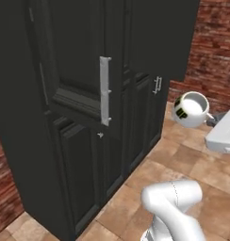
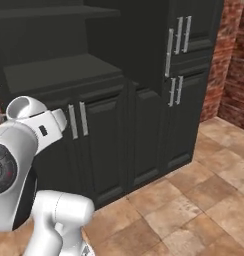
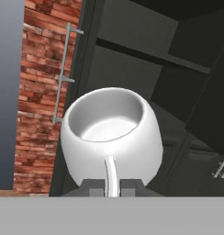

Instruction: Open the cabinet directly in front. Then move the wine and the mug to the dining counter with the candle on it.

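I am holding the mug (image 3: pixel 111 137) in the gripper (image 3: pixel 112 187): in the hand view the two dark fingertips are pinched together on the thin white handle, with the round white bowl of the mug directly beyond them, its open mouth tipped toward the camera and empty.

In the left base view the mug hangs in the air to the right of the tall black cabinet (image 1: pixel 79 155), out over the tiled floor (image 1: pixel 183 164), clear of the cabinet front, with its dark and yellow-green mark facing left. One upper door stands swung open, its long silver handle (image 1: pixel 105 90) near the middle of that view. In the right base view the bare dark shelves (image 2: pixel 59 70) behind it are exposed.

The dining counter is not in front of me, so I judge the carry calls for turning away from the cabinet, keeping the mug's mouth roughly up.
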